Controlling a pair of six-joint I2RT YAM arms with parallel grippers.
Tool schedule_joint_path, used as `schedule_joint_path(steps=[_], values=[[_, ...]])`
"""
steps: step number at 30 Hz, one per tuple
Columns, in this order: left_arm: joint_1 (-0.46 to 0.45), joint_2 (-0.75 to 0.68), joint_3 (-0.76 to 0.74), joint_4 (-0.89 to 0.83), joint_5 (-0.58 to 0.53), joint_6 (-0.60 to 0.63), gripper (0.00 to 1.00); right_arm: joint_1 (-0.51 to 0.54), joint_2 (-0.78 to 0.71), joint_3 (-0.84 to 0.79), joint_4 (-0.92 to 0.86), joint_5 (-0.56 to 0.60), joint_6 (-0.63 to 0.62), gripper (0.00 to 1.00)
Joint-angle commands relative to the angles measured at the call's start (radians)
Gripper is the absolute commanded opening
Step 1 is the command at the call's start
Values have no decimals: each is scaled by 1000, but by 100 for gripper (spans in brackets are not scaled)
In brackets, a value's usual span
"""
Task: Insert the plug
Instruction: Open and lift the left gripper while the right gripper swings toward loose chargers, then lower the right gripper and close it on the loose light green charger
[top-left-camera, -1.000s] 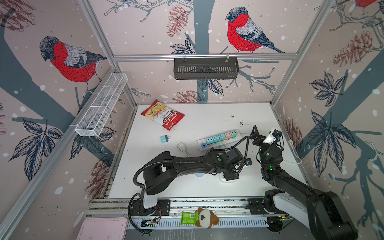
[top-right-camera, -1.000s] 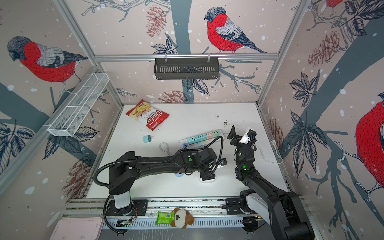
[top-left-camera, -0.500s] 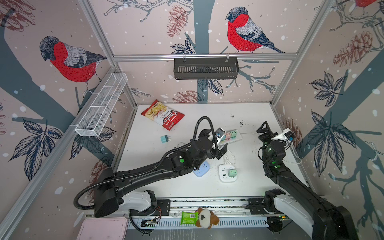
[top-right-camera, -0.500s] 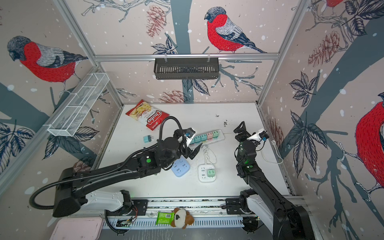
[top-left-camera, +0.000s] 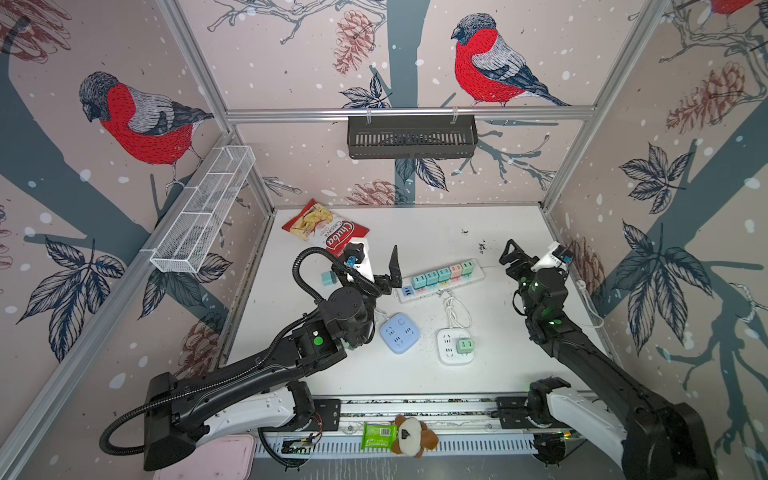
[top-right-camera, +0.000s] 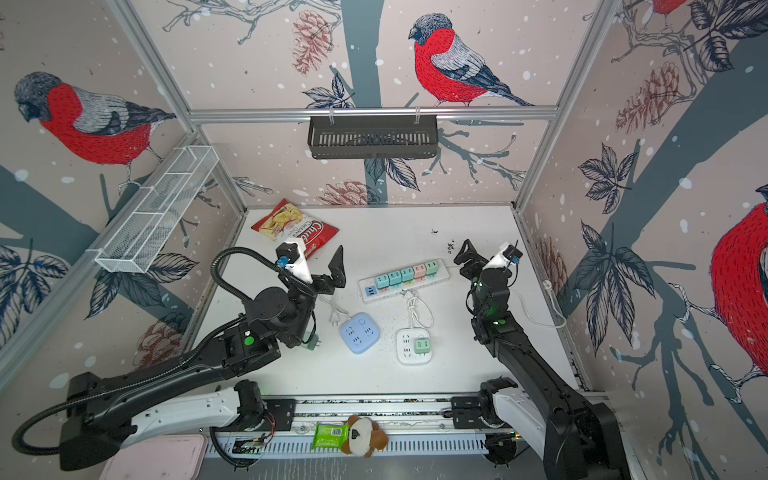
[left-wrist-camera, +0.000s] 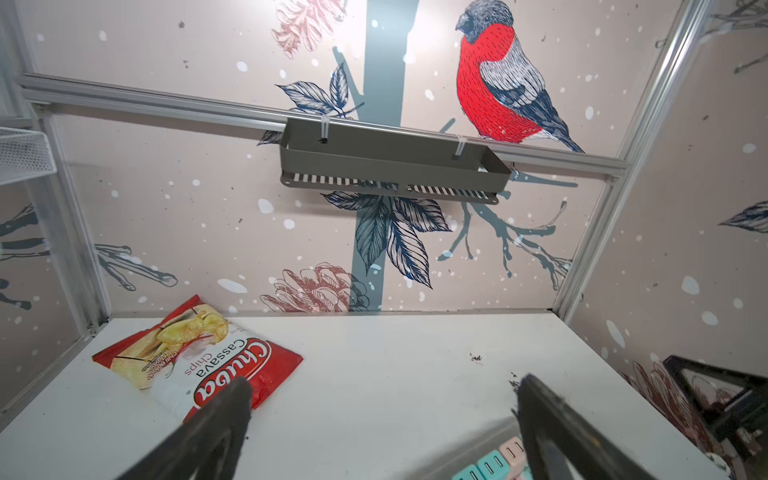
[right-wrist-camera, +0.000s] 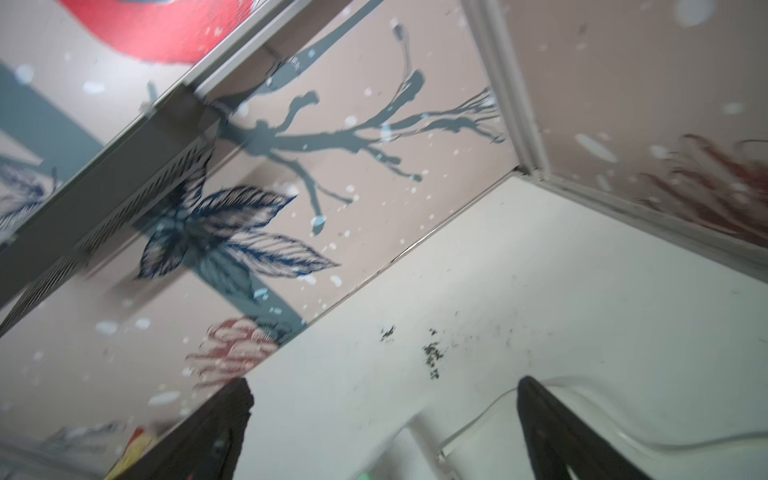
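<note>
Plug (top-left-camera: 464, 345), likely light, rigid and smooth, is sitting in the white socket cube (top-left-camera: 446, 355) at 6 o'clock from the power strip (top-left-camera: 440, 277); its flat sides are inviting grip. Left pincer (left-wrist-camera: 384, 384) and right pincer (right-wrist-camera: 385, 384) are hanging spread, empty.

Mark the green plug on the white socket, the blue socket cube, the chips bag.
green plug (top-left-camera: 465, 345): in a top view, top face.
blue socket cube (top-left-camera: 400, 332): in a top view, top centre.
chips bag (left-wrist-camera: 195, 353): left wrist view, printed front.
</note>
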Motion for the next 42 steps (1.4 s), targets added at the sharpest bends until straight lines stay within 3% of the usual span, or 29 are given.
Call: schedule_joint_path(steps=[1,4,10,13,27,31,42], values=[[31,-31,18,-87,-55,-60,98,57,44,51,-2,-201,-84,100],[88,-88,-13,-115,-34,-118,99,210,100,125,-67,-90,-142,97],[289,-176,-32,-259,115,-310,98,407,200,230,-115,-74,-204,62],[345,-192,-45,-278,174,-352,98,482,245,279,-141,-59,-203,51],[374,-88,-9,-296,207,-385,98,819,495,284,-149,26,-295,39],[392,-71,23,-368,147,-442,98,889,539,315,-138,-26,-341,41],[622,-137,-25,-460,273,-609,98,972,709,424,-130,-183,-412,48]])
